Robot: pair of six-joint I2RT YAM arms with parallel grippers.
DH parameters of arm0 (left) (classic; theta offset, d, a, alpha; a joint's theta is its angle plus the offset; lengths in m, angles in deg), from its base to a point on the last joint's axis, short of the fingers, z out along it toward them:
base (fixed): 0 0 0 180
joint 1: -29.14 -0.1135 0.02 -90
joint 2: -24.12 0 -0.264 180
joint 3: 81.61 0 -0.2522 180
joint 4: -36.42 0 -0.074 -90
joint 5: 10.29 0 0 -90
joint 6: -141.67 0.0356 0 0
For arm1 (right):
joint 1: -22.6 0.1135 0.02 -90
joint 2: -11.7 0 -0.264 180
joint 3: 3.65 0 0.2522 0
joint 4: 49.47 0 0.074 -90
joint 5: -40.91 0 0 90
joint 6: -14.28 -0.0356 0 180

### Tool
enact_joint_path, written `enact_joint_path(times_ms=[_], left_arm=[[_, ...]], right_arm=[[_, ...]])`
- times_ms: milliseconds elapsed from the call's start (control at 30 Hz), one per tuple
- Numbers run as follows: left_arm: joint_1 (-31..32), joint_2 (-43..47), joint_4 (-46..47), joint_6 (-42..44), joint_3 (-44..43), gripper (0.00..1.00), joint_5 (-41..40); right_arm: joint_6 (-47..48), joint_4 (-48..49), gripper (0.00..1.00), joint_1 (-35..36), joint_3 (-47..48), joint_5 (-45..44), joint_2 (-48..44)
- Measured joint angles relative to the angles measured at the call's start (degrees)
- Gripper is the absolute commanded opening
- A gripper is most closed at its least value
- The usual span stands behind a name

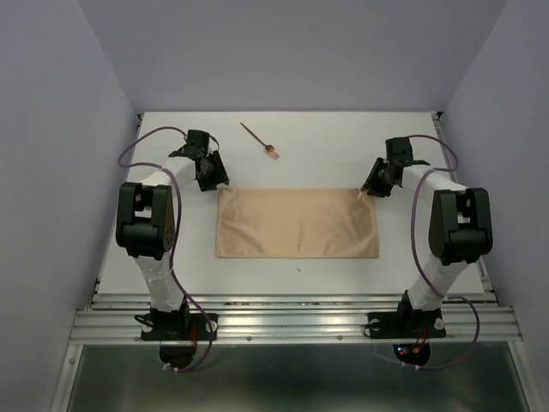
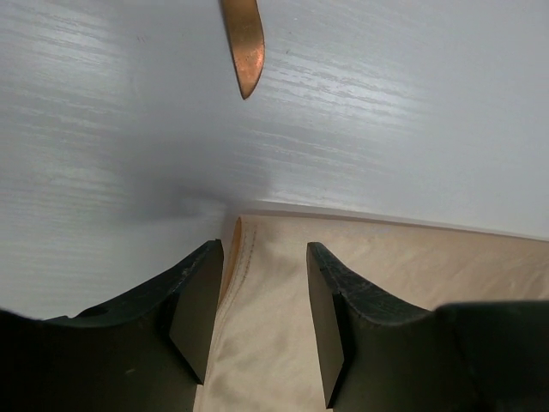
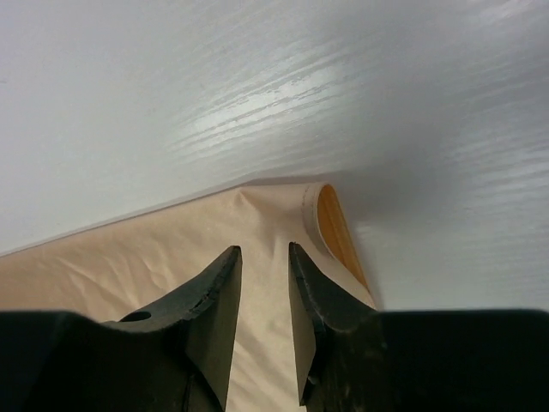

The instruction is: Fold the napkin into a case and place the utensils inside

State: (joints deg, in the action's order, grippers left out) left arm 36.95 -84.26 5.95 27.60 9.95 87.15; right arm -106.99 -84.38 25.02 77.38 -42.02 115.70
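**Folded napkin flat mid-tabletop, a gripper at each far corner**

The tan napkin (image 1: 297,223), a soft, faintly creased oblong of layered sheet, lies across the middle of the white wood-grained tabletop (image 1: 343,137), its long sides parallel to the near edge. The left gripper (image 1: 214,178) hovers at the napkin's far-left corner, its black wedge-shaped jaws spread wide with nothing between them but the stitched hem below. The right gripper (image 1: 371,189) sits at the far-right corner, its jaws parted by a narrow gap and clamping nothing; beside it the corner (image 3: 330,219) curls up into a small loop. A thin reddish-brown fork (image 1: 262,142) lies slantwise near the far edge, left of centre. A coppery pointed tip (image 2: 244,47) of a flat utensil shows beyond the left jaws.
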Motion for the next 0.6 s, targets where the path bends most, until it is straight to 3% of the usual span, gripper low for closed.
enact_joint_path(times_ms=[233, 600], left_arm=[[0.00, 6.82, -1.49, 0.09, 0.00, 0.56, -0.87], [-0.61, 9.03, -3.56, -2.08, 3.61, 0.58, -2.97]], right_arm=[[1.66, -3.45, 0.52, -0.20, -1.05, -3.76, -8.52], [4.13, -10.58, 0.53, -0.20, -9.14, -8.87, -10.69]])
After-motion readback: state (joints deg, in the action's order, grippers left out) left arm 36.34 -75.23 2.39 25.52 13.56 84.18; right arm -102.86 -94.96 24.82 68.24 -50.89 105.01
